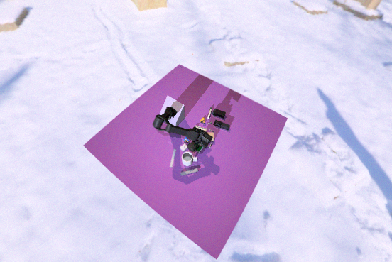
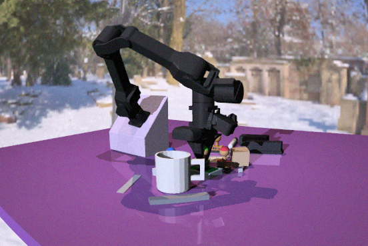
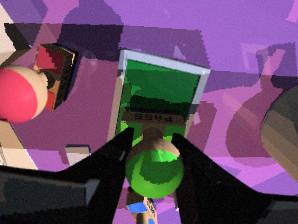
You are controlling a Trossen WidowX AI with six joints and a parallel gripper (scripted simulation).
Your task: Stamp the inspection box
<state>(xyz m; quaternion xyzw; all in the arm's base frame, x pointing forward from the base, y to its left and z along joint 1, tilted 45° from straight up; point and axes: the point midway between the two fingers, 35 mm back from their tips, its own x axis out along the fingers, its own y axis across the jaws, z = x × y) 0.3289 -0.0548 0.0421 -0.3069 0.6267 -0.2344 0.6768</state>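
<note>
- Pinching the green-knobbed PASS stamp (image 3: pixel 154 167), the end effector (image 3: pixel 152 136) (image 2: pixel 201 157) hovers at or just above the green pad (image 3: pixel 162 82) (image 2: pixel 213 170).
- Counter's (image 1: pixel 220 216) (image 2: pixel 283 210) nearest corner lies beyond the mug (image 1: pixel 187 159) (image 2: pixel 173 171).

Exterior view: mug (image 1: pixel 187 159) (image 2: pixel 173 172) in front of ink pad (image 1: pixel 199 148) (image 2: pixel 215 171) (image 3: pixel 160 85), flat bar (image 1: pixel 189 171) (image 2: pixel 179 199) before mug, strip (image 1: pixel 172 157) (image 2: pixel 129 184) left of mug, box (image 2: pixel 240 156) right of pad, all on table (image 1: pixel 213 216) (image 2: pixel 267 217).

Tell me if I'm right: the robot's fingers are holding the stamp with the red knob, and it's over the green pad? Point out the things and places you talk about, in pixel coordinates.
Not quite: the knob between the fingers is green, as the wrist view shows. The stamp (image 3: pixel 154 167) is indeed over the green pad (image 3: pixel 161 85).
</note>
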